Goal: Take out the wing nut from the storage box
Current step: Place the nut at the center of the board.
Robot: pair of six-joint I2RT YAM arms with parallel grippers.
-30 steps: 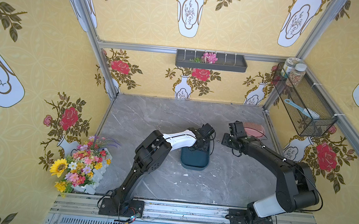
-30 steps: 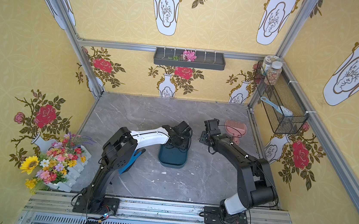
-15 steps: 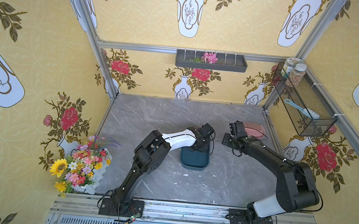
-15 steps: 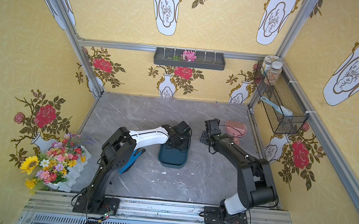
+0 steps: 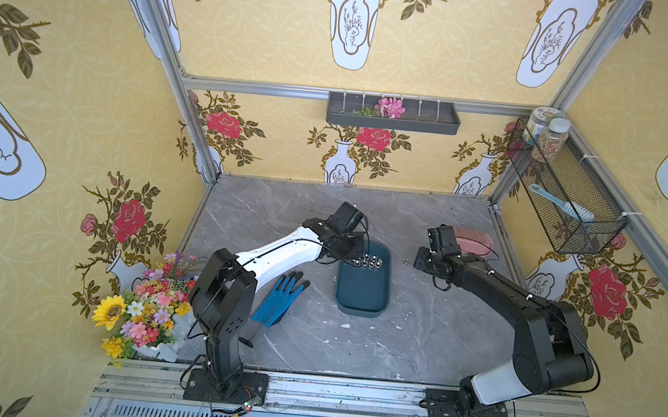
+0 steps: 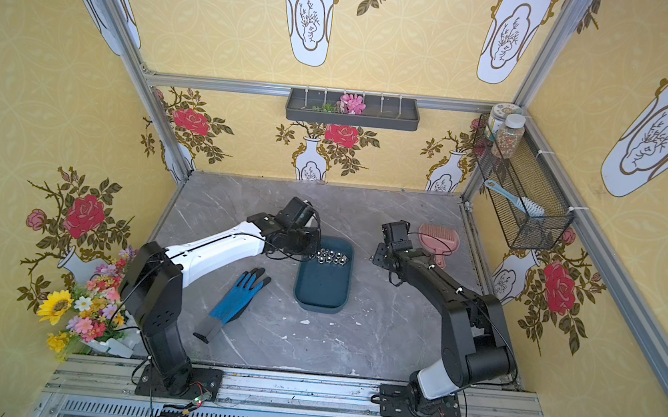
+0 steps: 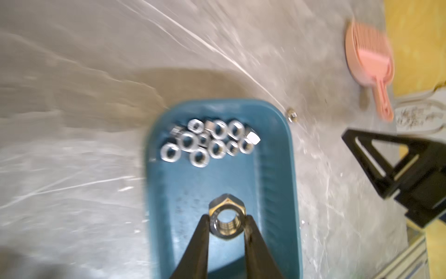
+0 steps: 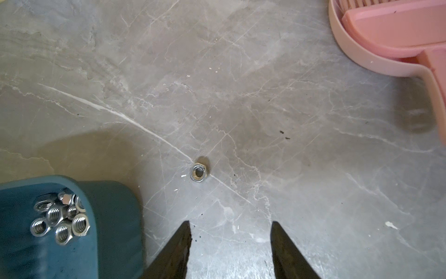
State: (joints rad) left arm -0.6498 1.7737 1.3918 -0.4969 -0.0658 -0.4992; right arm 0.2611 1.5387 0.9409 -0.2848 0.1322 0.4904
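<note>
1. Storage box [image 5: 362, 291]: a dark teal tray in the middle of the table [image 5: 415, 342]. Its long sides run from the near edge toward the far edge.
2. Contents: about a dozen silver hex nuts [image 7: 207, 142], bunched together at the box's far end.
3. Left gripper [image 7: 226, 217]: the jaws are closed on the held nut [image 7: 226, 205]. They pinch it by opposite flats above the box's floor, with the bore facing the wrist camera. It is clear of the floor.
4. Right gripper [image 8: 230, 223]: the jaws are spread with nothing between them, over the table right of the box.
5. Loose nut [image 8: 198, 172]: lies flat on the table, just outside the box's far right corner.
6. Pink scoop [image 6: 438, 238]: lies near the table's far right corner.
7. Wire basket [image 5: 572, 236]: hangs on the right wall and holds a blue brush [image 5: 562, 204] and two jars [image 5: 550, 138].
8. Wall shelf [image 5: 436, 125]: mounted on the back wall, with a pink flower [image 5: 391, 107] in it.
9. Blue glove [image 6: 238, 296]: lies flat on the table, left of the box.
</note>
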